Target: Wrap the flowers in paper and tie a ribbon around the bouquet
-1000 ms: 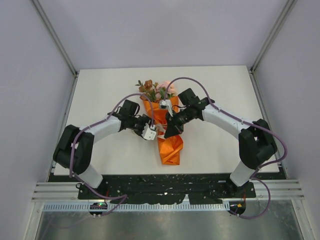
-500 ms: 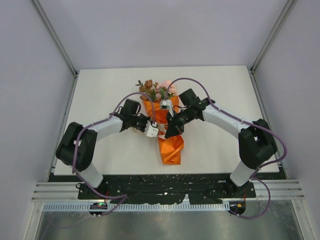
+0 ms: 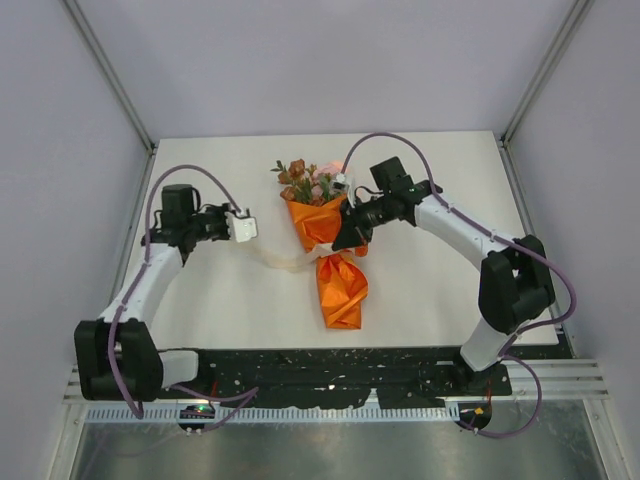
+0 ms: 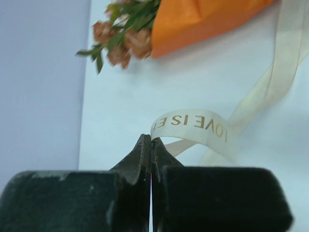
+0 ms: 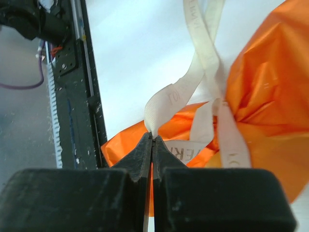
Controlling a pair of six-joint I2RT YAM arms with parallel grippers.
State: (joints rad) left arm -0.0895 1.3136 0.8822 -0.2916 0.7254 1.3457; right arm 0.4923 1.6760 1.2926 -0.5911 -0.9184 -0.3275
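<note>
Nearest the arm bases, on the white counter [image 3: 430, 290], lies the narrow, crumpled tail of the bouquet [image 3: 340, 290], its orange paper [image 5: 270, 87] pointing toward the near edge. Just beyond the tail the paper is pinched to a waist, and the cream ribbon [image 3: 280, 262] goes around it there. The right wrist view shows two strands crossing on the paper at that spot.

From the waist one strand runs out to the left across the counter and ends at the left claw [image 4: 150, 141], which hangs well apart from the bouquet over the left part of the counter. Its jaws are pressed fully together on the ribbon's end, which curls into a small loop with gold lettering just past the tips.

Another strand goes a short way to the right claw [image 5: 152, 138], held close against the bouquet's right side. Its jaws too are closed tight, pinching a fold of ribbon between the tips.

Farthest out, the flowers [image 3: 313, 182] spread from the cone's wide mouth toward the far edge: pink and rust-brown blooms among green leaves.
</note>
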